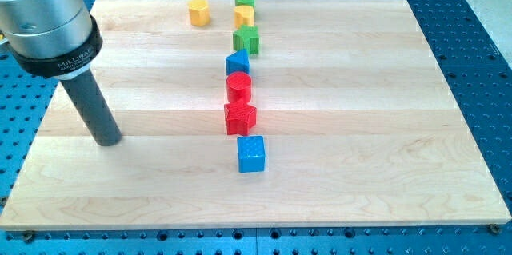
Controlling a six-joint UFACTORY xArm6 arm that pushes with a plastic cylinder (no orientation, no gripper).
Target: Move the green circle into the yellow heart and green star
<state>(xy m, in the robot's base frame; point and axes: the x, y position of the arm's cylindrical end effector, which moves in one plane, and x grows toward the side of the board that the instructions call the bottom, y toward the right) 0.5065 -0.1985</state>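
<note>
My tip [107, 140] rests on the bench [384, 127] at the frame's left, well apart from every block. The end effector is a plain dark rod with nothing to spread or pinch, and it touches no block.

All 8 blocks lie to the right of my tip. 7 of them form a rough column near the frame's center. At the upper end sits the green circle [245, 0], touching the yellow heart [245, 15] just below it. The green star [246, 39] lies just below the heart. Further down come a blue block [238, 63], a red cylinder [239, 87], a red star [240, 117] and a blue cube [251, 153]. 1 yellow block [199, 11] sits alone, left of the column's top.
</note>
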